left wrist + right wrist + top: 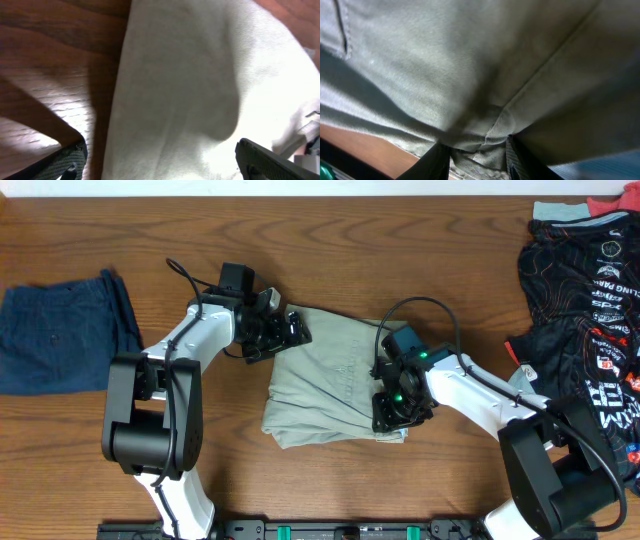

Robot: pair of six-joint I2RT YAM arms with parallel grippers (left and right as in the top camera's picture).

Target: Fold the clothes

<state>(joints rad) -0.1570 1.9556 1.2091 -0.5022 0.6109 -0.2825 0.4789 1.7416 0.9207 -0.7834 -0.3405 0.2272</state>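
Note:
The khaki-beige shorts (330,380) lie folded into a rough rectangle at the middle of the table. My left gripper (290,330) is at their upper left corner. In the left wrist view its fingers (170,165) are spread wide over the pale cloth (190,85), so it is open. My right gripper (390,408) is at the shorts' lower right edge. In the right wrist view its fingers (477,160) are part open around a bunched fold of the shorts (470,60) by a seam.
A dark navy garment (60,330) lies folded at the far left. A black jersey with red and white print (590,300) is heaped at the right edge. The wooden table (400,240) shows bare behind the shorts.

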